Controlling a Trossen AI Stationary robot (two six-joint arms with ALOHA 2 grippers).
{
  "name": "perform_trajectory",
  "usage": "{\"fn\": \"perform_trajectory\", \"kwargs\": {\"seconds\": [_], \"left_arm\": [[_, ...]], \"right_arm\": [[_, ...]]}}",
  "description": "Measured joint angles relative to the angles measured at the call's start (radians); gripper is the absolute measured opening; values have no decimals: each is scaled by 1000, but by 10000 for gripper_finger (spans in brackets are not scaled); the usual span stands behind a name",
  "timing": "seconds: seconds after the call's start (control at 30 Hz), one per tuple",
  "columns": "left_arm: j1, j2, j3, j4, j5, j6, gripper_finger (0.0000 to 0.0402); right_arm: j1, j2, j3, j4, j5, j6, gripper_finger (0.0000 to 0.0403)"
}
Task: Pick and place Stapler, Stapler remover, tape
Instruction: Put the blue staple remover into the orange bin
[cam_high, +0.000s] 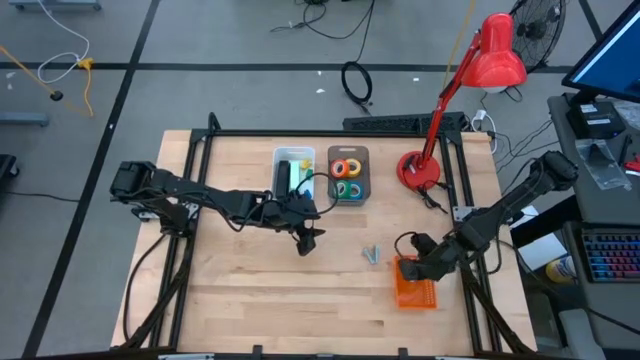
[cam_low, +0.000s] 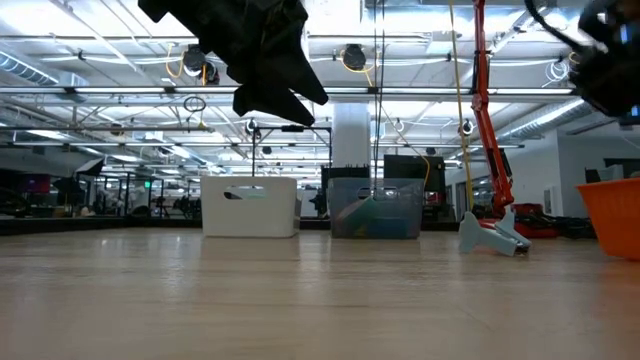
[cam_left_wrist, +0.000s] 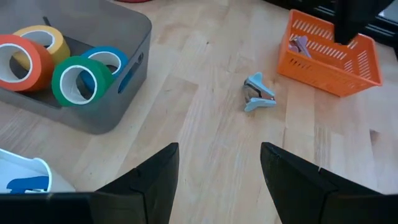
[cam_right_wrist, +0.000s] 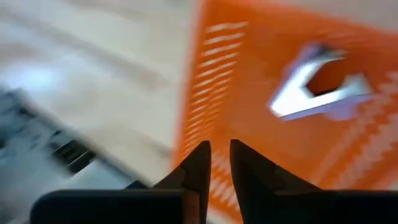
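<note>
- Grey bin holds my four tape rolls.
- Orange basket holds a stapler remover; my right pincer, slightly parted, hovers there empty.
- Another remover lies on the worktop.
- Left pincer wide, empty.

A red desk lamp stands with its round base at the far right edge of the wooden table. A black cable coil lies on the grey floor beyond the table. A fan stands near the lamp head.
</note>
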Motion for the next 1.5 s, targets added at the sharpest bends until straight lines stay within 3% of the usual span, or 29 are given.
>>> {"fn": "perform_trajectory", "kwargs": {"seconds": [0.1, 0.2, 0.5, 0.77, 1.07, 1.17, 1.37, 1.5], "left_arm": [[-1, 0, 0, 3, 9, 1, 228], [-2, 0, 0, 11, 9, 0, 228], [-2, 0, 0, 92, 9, -63, 228], [-2, 0, 0, 249, 9, -84, 228], [-1, 1, 1, 254, 9, -84, 228], [-2, 1, 1, 253, 2, -82, 228], [-12, 1, 1, 254, -113, -80, 228], [-28, 1, -6, 262, -115, -57, 228]], "right_arm": [[2, -57, 0, 57, 38, -71, 39], [12, -124, 0, 94, 142, -216, 26], [19, -328, 0, 52, 388, -679, 1], [-2, -422, -10, 2, 576, -890, 3], [-235, -275, -12, 95, 238, -1071, 23], [-320, -193, -13, 97, 125, -1074, 38], [-429, -58, -13, 109, -74, -1066, 73], [-472, -6, -13, 157, -146, -1067, 89]]}}
